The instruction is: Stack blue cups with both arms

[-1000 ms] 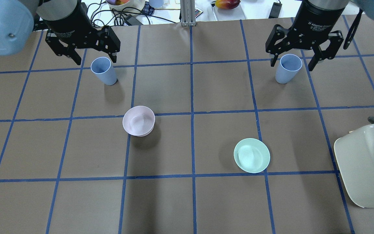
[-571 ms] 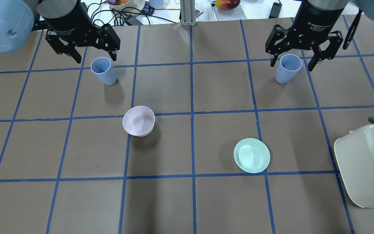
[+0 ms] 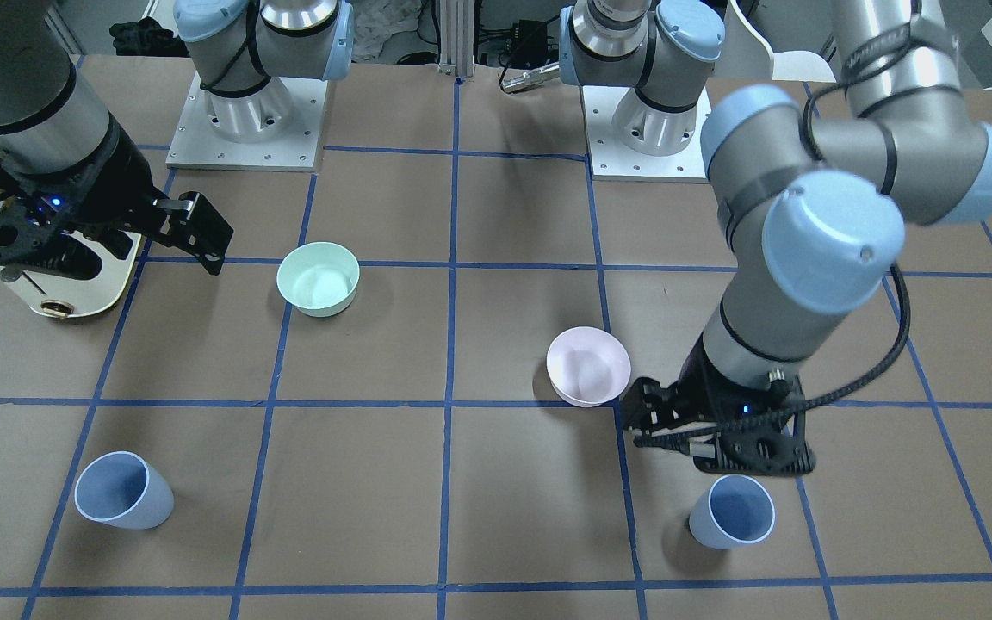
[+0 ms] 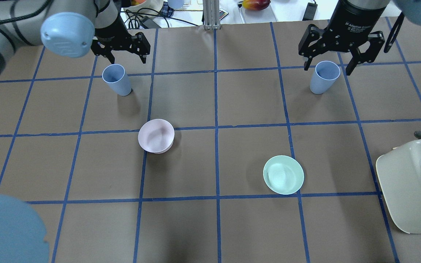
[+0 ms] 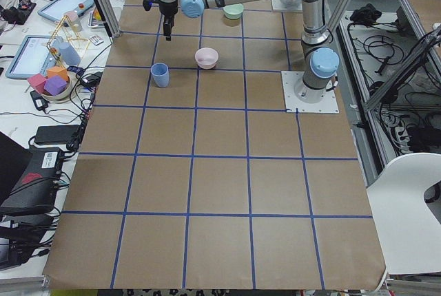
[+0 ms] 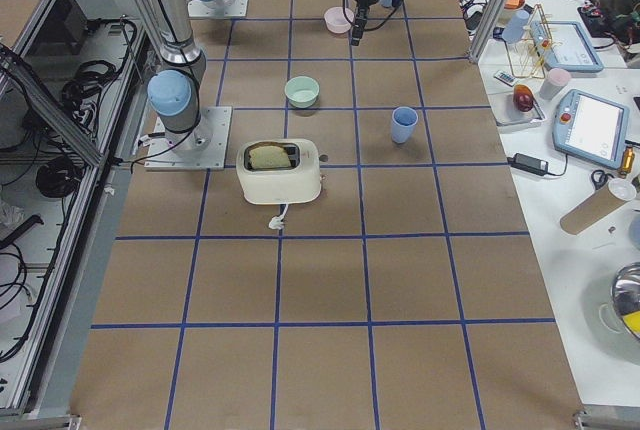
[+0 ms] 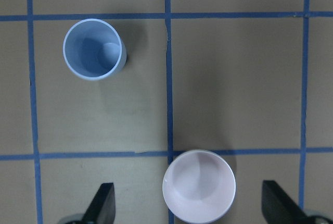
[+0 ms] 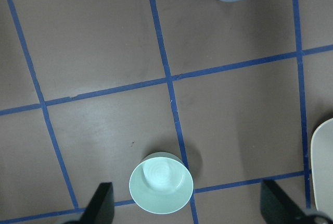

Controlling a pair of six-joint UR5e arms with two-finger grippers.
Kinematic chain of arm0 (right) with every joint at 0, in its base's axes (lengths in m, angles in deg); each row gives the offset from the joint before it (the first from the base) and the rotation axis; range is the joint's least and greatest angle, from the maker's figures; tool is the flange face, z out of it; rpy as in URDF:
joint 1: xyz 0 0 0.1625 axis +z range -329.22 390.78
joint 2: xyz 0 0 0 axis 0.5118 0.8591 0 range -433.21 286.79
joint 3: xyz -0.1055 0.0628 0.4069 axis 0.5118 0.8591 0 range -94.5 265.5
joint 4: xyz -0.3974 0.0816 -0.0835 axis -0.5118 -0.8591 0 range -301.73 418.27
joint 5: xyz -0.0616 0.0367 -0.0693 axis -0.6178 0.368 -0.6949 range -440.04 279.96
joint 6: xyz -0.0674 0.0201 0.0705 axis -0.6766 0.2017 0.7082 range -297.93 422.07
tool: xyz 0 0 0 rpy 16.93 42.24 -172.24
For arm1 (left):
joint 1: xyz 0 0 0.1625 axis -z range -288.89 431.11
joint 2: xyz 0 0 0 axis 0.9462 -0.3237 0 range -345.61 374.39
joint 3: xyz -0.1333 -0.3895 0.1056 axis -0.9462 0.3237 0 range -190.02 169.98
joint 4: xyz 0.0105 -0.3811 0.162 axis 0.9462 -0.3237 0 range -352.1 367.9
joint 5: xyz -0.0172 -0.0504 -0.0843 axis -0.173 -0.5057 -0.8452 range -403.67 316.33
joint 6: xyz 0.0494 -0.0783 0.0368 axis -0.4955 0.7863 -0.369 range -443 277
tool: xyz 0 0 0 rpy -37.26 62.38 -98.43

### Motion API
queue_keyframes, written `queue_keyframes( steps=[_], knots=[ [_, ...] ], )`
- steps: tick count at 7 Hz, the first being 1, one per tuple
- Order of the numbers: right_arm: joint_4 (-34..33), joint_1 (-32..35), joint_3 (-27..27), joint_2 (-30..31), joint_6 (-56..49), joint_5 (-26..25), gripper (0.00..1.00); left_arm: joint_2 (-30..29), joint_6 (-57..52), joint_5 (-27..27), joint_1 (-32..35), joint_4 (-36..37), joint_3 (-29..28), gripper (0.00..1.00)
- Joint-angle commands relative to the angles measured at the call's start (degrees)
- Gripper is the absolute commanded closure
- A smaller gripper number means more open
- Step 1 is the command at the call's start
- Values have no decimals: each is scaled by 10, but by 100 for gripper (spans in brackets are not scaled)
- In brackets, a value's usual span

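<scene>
Across the brown-papered table (image 4: pixel 210 226), gridded in blue tape, 2 blue cups stand upright and well apart: left cup (image 4: pixel 117 79), right cup (image 4: pixel 323 77). Left gripper (image 4: pixel 127 58) and right gripper (image 4: pixel 328 69) hang above the table, both spread wide and empty. Beyond sits a white bench (image 6: pixel 575 250) with what looks like a tablet (image 6: pixel 598 128).

The left arm (image 3: pixel 771 319) and right arm (image 3: pixel 22 77) are built of silver-grey tubes, joined by rounded housings that are closed with light-blue caps (image 3: pixel 832 237). A small screw is seen near one cap's rim. Black bands are wrapped round the tubes, and a black cable (image 3: pixel 903 336) is looped along the left arm. Each arm is bolted to a square silver plate (image 3: pixel 195 151) on the table (image 3: pixel 461 344). The left gripper (image 4: pixel 128 54) and right gripper (image 4: pixel 327 67) are black, with angular linked fingers (image 4: pixel 308 45). White lettering (image 4: pixel 358 26) is printed on the right one, and a small blue light (image 3: pixel 52 202) is lit on each body.
</scene>
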Motion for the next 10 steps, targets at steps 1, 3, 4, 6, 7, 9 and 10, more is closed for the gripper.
queue_keyframes(
  steps=[1, 3, 4, 6, 7, 9, 10],
  knots=[
    [-12, -2, 0, -6, -1, 3, 0, -92, -71, 29, -20, 63, -32, 0],
    [-80, -5, 3, -44, -11, 3, 0, -109, -84, 66, -22, 57, -25, 0],
    [-100, -9, 4, -58, -14, 2, 0, -113, -85, 64, -22, 57, -25, 6],
    [-156, -53, 13, -100, -26, 6, 0, -118, -85, 63, -22, 56, -27, 80],
    [-191, -72, 13, -122, -50, 6, 0, -115, -84, 64, -21, 55, -27, 100],
    [-225, -92, 12, -168, -80, 4, 0, -110, -75, 53, -14, 55, -29, 100],
    [-262, -103, 12, -191, -92, 2, 0, -102, -27, 37, 9, 45, -38, 100]
  ],
)
